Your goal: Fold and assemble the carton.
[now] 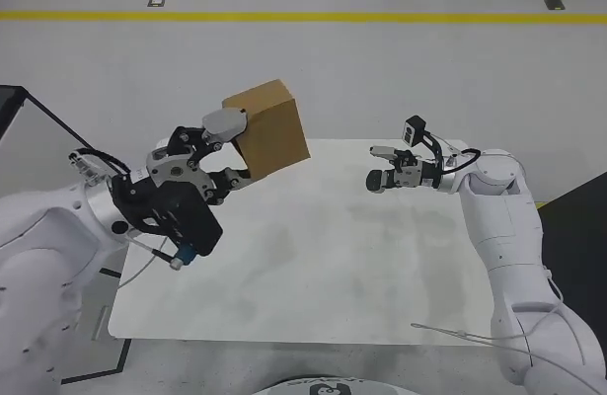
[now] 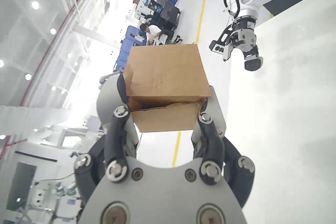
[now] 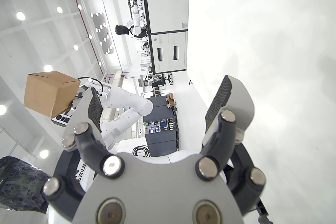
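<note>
The left gripper (image 1: 232, 150) is clamped on the brown cardboard carton (image 1: 271, 126), a folded-up box held tilted in the air at the white table's (image 1: 333, 286) 11 o'clock edge. The right gripper (image 1: 376, 166) hangs spread wide, empty, toward 1 o'clock.

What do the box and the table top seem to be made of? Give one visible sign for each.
The box: brown cardboard, matt; its flap edge looks ragged. The table top: smooth white sheet, perhaps laminate or plastic; dull sheen, no grain, so uncertain.
</note>
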Robot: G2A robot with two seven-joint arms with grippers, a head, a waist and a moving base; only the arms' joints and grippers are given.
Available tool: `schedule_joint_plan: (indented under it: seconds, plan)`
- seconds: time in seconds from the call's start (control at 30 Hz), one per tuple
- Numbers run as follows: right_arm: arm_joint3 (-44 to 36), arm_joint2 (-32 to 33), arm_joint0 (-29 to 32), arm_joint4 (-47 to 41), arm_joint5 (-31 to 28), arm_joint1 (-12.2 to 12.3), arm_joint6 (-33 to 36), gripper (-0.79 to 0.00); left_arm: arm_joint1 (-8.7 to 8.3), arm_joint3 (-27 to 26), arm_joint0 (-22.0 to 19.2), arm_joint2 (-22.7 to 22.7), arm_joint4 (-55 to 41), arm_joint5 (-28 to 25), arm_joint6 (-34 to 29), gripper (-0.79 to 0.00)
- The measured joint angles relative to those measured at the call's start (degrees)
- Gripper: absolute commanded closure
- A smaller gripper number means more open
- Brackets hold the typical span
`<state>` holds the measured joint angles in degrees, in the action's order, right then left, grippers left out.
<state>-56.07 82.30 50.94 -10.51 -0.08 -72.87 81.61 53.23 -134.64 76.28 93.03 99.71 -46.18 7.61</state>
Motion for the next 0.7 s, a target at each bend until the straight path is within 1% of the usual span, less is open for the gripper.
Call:
schedule_joint_plan:
  seconds: [0.27, 0.3, 0.4, 0.5, 0.53, 0.6, 0.63, 0.7]
  plan:
    - [0.0, 0.0, 0.0, 0.0, 0.0, 0.0, 0.0, -0.785, -0.03, 0.0, -0.1, 0.0, -0.2, -0.1, -0.3, 0.000]
    - [0.0, 0.0, 0.0, 0.0, 0.0, 0.0, 0.0, -0.785, -0.11, 0.0, -0.5, -0.1, 1.0, 0.3, 0.4, 0.000]
    - [0.0, 0.0, 0.0, 0.0, 0.0, 0.0, 0.0, -0.785, -0.79, 0.0, -2.2, -1.0, 10.9, 0.7, 6.2, 0.000]
    - [0.0, 0.0, 0.0, 0.0, 0.0, 0.0, 0.0, -0.785, -1.59, 0.0, -1.6, -1.9, 22.3, 5.3, 14.4, 0.000]
    - [0.0, 0.0, 0.0, 0.0, 0.0, 0.0, 0.0, -0.785, -1.96, 0.0, -1.1, -2.2, 27.0, 7.7, 18.1, 0.000]
    - [0.0, 0.0, 0.0, 0.0, 0.0, 0.0, 0.0, -0.785, -2.39, 0.0, 0.1, -2.2, 33.0, 11.8, 23.1, 0.000]
    - [0.0, 0.0, 0.0, 0.0, 0.0, 0.0, 0.0, -0.785, -2.55, 0.0, 1.1, -1.9, 36.0, 14.6, 25.3, 0.000]
    - [0.0, 0.0, 0.0, 0.0, 0.0, 0.0, 0.0, -0.785, -2.69, 0.0, 1.9, -1.4, 39.9, 17.3, 26.6, 0.000]
